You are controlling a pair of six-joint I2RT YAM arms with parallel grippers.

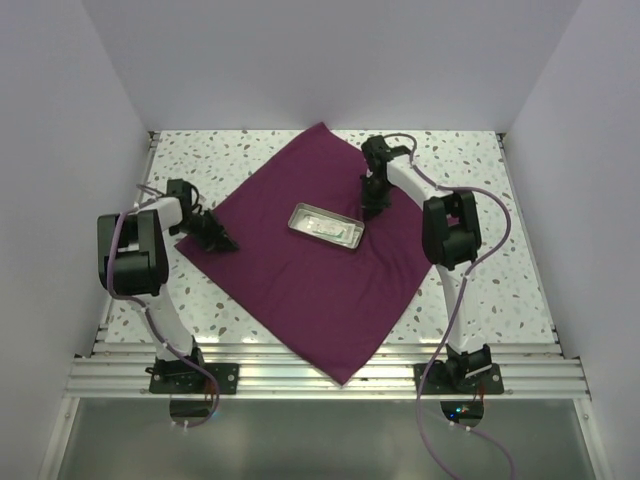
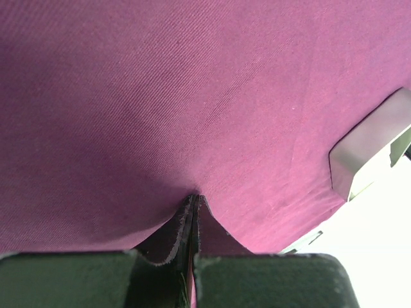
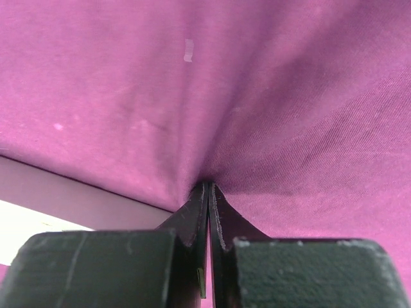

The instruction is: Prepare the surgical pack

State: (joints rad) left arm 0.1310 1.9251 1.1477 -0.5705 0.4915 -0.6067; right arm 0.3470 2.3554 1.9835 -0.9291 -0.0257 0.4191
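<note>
The cloth (image 1: pixel 300 290), judged soft and limp, was clenched at frame left by the left pincer (image 1: pixel 222 240) and right of centre by the right pincer (image 1: pixel 372 208); the tray (image 1: pixel 325 228) might slide.

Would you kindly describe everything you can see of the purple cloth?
The purple cloth is a large, finely woven magenta sheet spread flat as a diamond on the speckled table, its near corner overlapping the metal rails. A steel tray sits near its middle. The left gripper and right gripper are each shut on a small pinched fold.
</note>
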